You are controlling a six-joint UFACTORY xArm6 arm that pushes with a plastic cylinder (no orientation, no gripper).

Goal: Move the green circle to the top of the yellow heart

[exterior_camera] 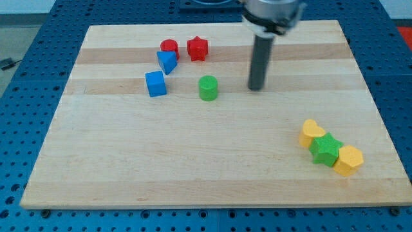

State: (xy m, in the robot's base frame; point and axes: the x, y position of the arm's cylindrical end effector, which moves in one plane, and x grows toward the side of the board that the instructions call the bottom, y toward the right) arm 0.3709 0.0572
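On the wooden board [212, 161], the green circle [208, 87] sits upper-middle, well apart from the yellow heart [313, 133] at lower right. It's a small, stiff, light puck, likely to slide easily; best pushed from its upper-left side. My tip [257, 87] stands upright just right of it, touching nothing, holding nothing.

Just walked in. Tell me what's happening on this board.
A robot arm is pushing blocks around a wooden board. My tip sits to the view's right of the green circle, not touching it. The yellow heart lies far off at the view's lower right, against a green star, so the circle has not yet been moved near it.
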